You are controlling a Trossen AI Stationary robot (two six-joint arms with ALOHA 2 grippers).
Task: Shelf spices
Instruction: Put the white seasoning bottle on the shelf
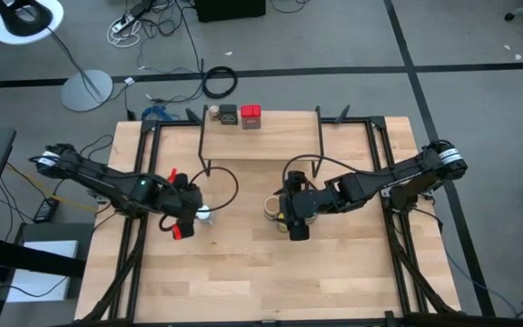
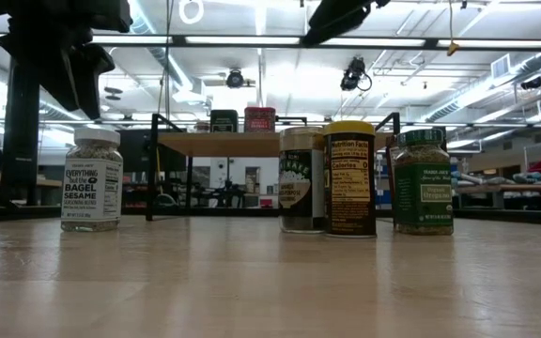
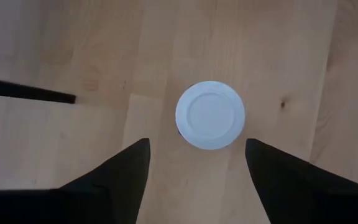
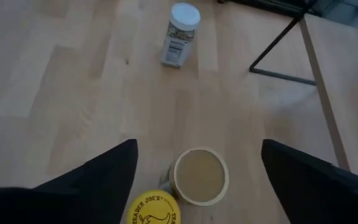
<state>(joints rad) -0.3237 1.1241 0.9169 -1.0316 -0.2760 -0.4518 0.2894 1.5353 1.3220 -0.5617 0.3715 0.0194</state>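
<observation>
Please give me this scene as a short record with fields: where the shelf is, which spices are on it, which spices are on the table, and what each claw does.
shelf: rack at the table's far side
on shelf: red tin, dark tin, small tan-capped jar
on table: white-lidded jar, yellow-lidded jar, tan-lidded jar, green-lidded jar
left claw: open, above the white-lidded jar, not touching it
right claw: open, above the tan-lidded and yellow-lidded jars, holding nothing
</observation>
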